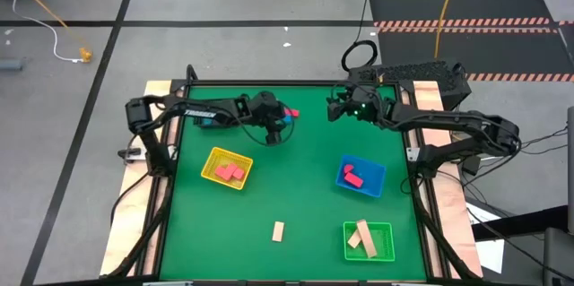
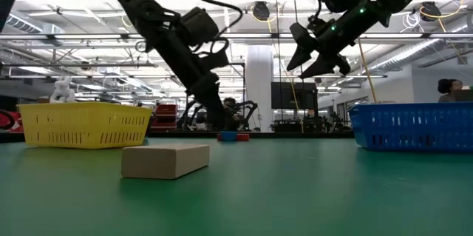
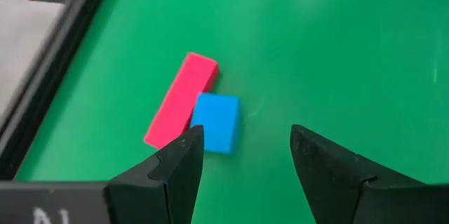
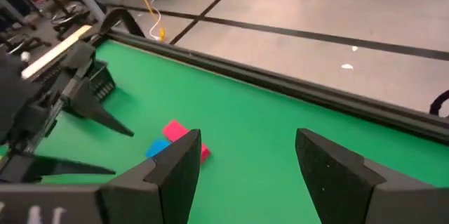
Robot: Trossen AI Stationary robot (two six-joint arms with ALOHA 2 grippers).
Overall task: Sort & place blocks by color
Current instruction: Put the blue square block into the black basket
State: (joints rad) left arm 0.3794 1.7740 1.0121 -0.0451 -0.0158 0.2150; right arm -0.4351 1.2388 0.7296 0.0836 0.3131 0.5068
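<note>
We log red blocks (image 1: 231,172) in the yellow tray (image 1: 212,162), while beyond it the open, empty left gripper (image 1: 280,130) overhangs a loose red-and-blue pair (image 1: 289,116).

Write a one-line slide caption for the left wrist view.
Open left gripper hovering over the green table, just short of a blue block touching a red bar.

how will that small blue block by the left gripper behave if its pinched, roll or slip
Probably stays put: the blue block is boxy with flat faces, lying flat. It looks rigid. It touches the pink bar, so closing the open left gripper may nudge that too.
</note>
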